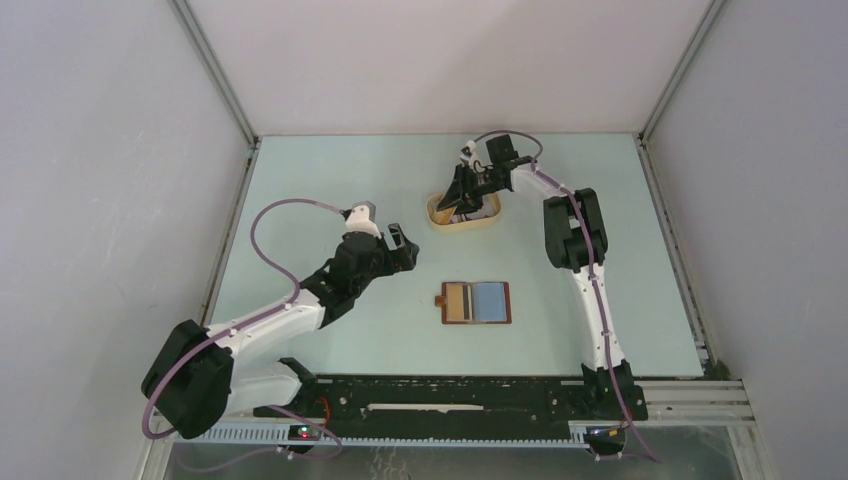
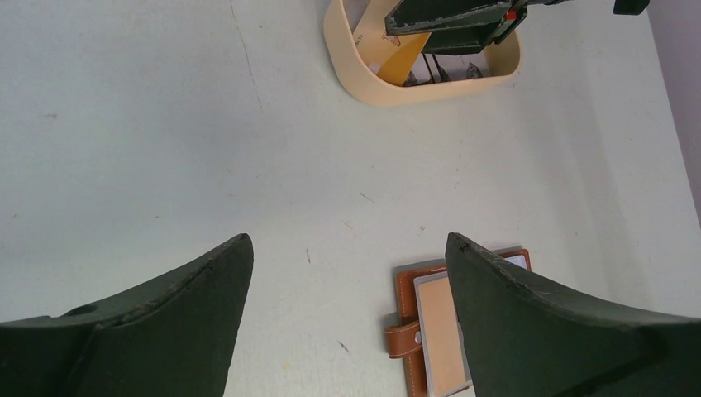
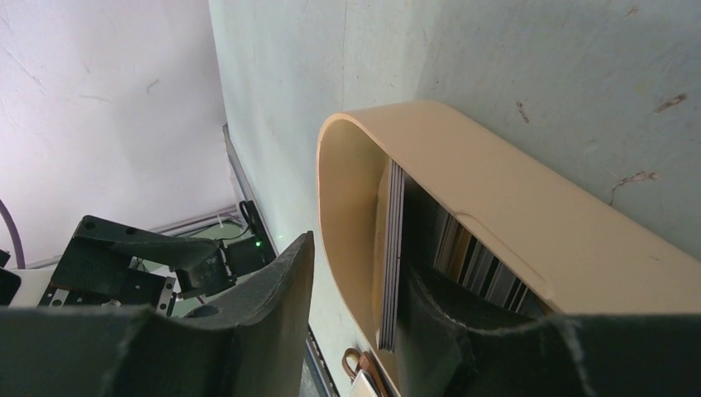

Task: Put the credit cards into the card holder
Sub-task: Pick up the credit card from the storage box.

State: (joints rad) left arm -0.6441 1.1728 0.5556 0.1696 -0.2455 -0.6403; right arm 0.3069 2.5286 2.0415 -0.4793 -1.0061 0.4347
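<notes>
The card holder (image 1: pixel 476 303) lies open and flat on the table, brown leather with a strap (image 2: pixel 402 339); a peach card (image 2: pixel 438 331) sits on one half and a blue one (image 1: pixel 490 302) on the other. A stack of credit cards (image 3: pixel 390 256) stands on edge against the inner wall of the tan oval tray (image 3: pixel 496 215). My right gripper (image 3: pixel 360 256) is open and straddles that stack: one finger with a gap, the other against the stack. My left gripper (image 2: pixel 347 240) hovers open and empty left of the card holder.
The tray (image 1: pixel 463 215) stands at the table's far middle, with more cards lying inside, one orange (image 2: pixel 397 62). Side walls (image 1: pixel 120 200) close in the table left and right. The arms' base rail (image 1: pixel 450 400) runs along the near edge.
</notes>
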